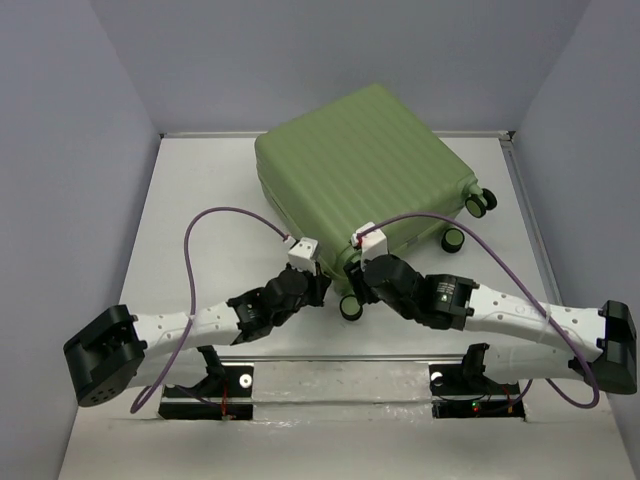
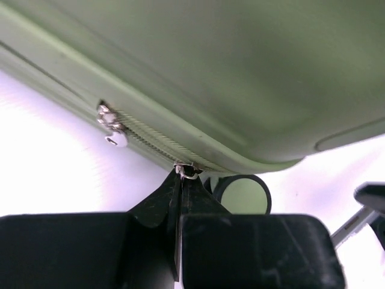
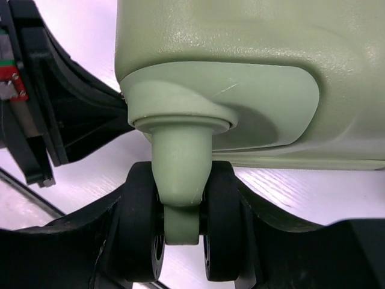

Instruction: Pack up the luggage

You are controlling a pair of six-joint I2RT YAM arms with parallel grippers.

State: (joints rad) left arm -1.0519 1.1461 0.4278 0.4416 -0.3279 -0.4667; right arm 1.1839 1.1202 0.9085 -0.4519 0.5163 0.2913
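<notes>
The white table (image 1: 200, 200) carries the luggage (image 1: 365, 165), which lies closed and flat on the far middle part, turned a little, its wheels toward the right side. At its near corner the right gripper (image 1: 362, 283) clamps the caster wheel (image 3: 141, 229), one finger on each side. The left gripper (image 2: 180, 180) is pressed together on the small metal zipper pull (image 2: 187, 171) at the seam. A second zipper pull (image 2: 112, 129) hangs further along this seam.

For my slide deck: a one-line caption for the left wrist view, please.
Left gripper jaws shut on a zipper pull at the edge of the green luggage.
</notes>
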